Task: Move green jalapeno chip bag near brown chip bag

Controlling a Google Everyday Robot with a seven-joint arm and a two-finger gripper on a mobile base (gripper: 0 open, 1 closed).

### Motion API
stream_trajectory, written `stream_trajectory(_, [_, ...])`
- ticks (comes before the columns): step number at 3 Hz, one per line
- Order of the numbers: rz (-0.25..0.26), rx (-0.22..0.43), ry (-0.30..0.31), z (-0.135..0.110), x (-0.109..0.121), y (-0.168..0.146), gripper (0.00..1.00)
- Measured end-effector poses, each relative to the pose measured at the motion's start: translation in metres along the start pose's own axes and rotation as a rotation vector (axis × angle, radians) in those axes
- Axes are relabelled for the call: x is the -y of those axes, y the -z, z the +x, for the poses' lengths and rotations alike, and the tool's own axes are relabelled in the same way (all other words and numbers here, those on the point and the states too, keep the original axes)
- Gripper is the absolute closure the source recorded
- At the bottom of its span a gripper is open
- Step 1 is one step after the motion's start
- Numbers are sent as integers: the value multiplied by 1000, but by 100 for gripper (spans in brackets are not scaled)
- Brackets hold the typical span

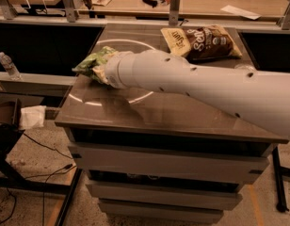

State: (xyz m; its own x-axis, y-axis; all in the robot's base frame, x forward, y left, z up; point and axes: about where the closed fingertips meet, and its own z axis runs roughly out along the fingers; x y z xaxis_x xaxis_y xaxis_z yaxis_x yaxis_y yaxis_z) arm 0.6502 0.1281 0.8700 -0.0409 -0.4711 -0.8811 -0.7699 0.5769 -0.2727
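My gripper [102, 69] sits at the green jalapeno chip bag [90, 61], grasp state indeterminable; next I carry it beside the brown chip bag [204, 42].

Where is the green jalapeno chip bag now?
In the camera view, the green jalapeno chip bag is at the left edge of the table, at the gripper on the arm's tip, left of the brown chip bag.
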Motion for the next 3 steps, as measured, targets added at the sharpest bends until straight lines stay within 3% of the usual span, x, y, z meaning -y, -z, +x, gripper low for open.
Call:
stream_trajectory(1, [87,-32,-5,14,24,33,100])
stream_trajectory(3, [281,-141,-1,71,103,121,100])
